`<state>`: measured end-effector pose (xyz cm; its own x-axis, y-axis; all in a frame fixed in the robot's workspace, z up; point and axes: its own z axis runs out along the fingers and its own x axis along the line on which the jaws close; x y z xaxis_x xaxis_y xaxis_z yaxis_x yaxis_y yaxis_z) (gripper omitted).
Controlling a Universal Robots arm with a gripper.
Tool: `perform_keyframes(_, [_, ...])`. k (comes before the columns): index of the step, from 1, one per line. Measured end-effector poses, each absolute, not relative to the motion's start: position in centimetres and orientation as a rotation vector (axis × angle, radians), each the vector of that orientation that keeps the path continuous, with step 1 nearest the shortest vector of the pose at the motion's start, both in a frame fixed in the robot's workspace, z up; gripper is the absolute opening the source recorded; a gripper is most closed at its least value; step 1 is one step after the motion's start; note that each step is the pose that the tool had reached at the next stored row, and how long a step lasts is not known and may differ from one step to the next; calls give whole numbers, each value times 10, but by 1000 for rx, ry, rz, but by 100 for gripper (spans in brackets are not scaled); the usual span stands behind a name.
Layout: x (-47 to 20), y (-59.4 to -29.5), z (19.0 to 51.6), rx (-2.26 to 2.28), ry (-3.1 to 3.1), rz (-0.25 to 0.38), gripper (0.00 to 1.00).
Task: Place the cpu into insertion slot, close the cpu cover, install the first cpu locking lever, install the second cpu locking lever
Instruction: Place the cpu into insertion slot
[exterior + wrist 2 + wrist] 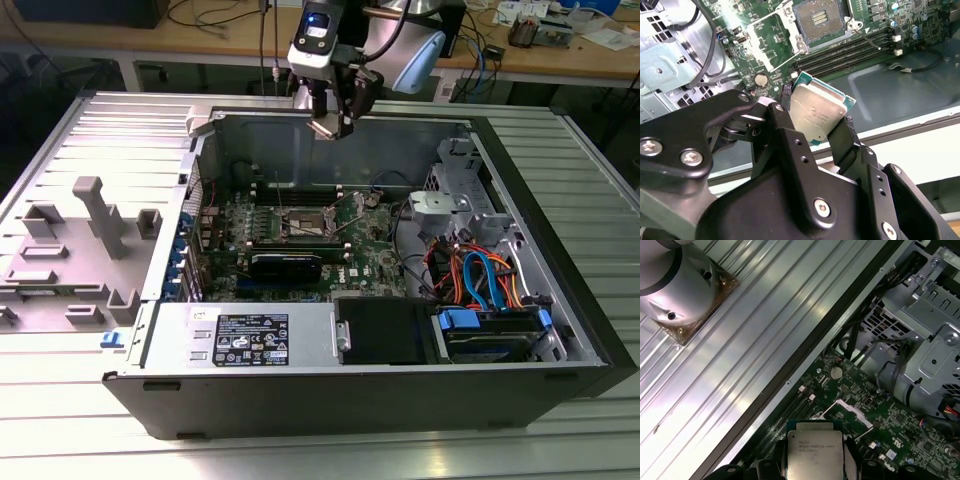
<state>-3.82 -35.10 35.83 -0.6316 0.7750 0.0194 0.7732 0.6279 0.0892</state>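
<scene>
Ribbed bench (590, 200), open case (330, 395). We see the gripper (333, 122) pinching the cpu (816, 114), exterior view's twelve o'clock of the insertion slot (303, 222); we fear a tilted landing bends pins.

Claw (333, 125) over the open computer case (300, 390)

The exterior view overlooks the case (350, 395) from above; both wrist views share its motherboard (910, 425).

Quick headcount, folks: one cpu (820, 110), one insertion slot (819, 19), one gripper (335, 127), one robot arm (405, 45), one motherboard (771, 54), one coin cell battery (760, 79), one power supply (245, 335), one grey fixture tray (60, 270) and one open tower case (300, 395).
</scene>
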Motion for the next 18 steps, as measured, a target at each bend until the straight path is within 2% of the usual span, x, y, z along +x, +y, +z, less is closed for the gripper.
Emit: perform_keyframes(18, [-38, -351, 358, 1358, 2806, 138, 55])
